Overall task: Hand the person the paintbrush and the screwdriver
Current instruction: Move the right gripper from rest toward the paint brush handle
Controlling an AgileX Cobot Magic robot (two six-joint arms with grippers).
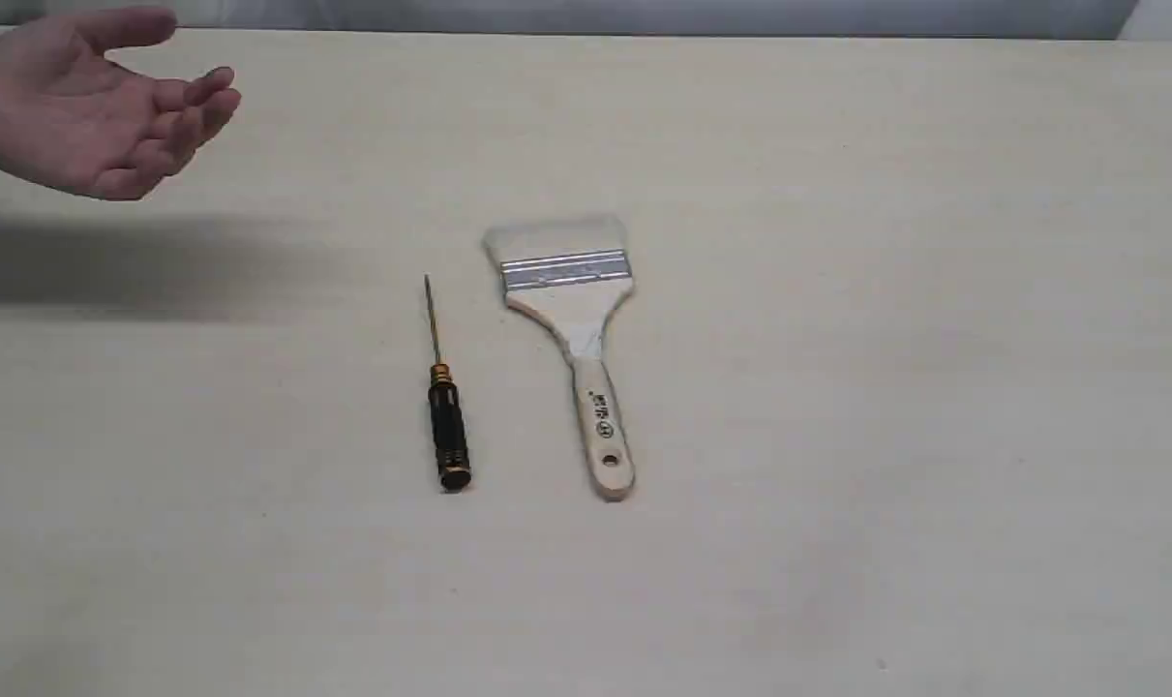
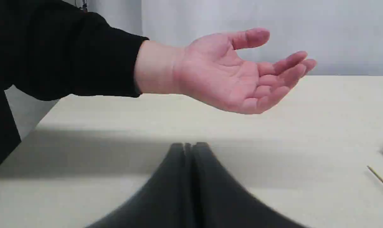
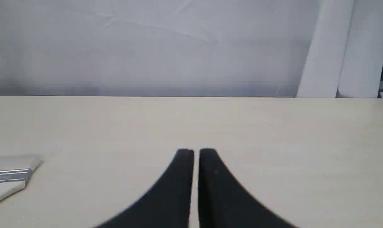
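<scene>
The paintbrush (image 1: 571, 329) lies flat mid-table, pale bristles toward the far edge, wooden handle toward the near edge. Just left of it lies the screwdriver (image 1: 442, 397), black handle near, thin shaft pointing away. The person's open hand (image 1: 82, 102) hovers palm-up above the table's far left corner. In the left wrist view my left gripper (image 2: 188, 145) is shut and empty, with the hand (image 2: 235, 72) ahead and above it and the screwdriver shaft tip (image 2: 381, 180) at the frame's edge. My right gripper (image 3: 196, 152) is shut and empty; the brush's ferrule (image 3: 9, 175) shows off to one side. Neither gripper appears in the exterior view.
The pale table (image 1: 837, 484) ends at a far edge against a grey-white backdrop (image 3: 147, 47). The person's black sleeve (image 2: 68, 53) reaches in over the left corner and casts a shadow (image 1: 131, 266) on the table. White rolls (image 3: 343, 47) stand at the back right.
</scene>
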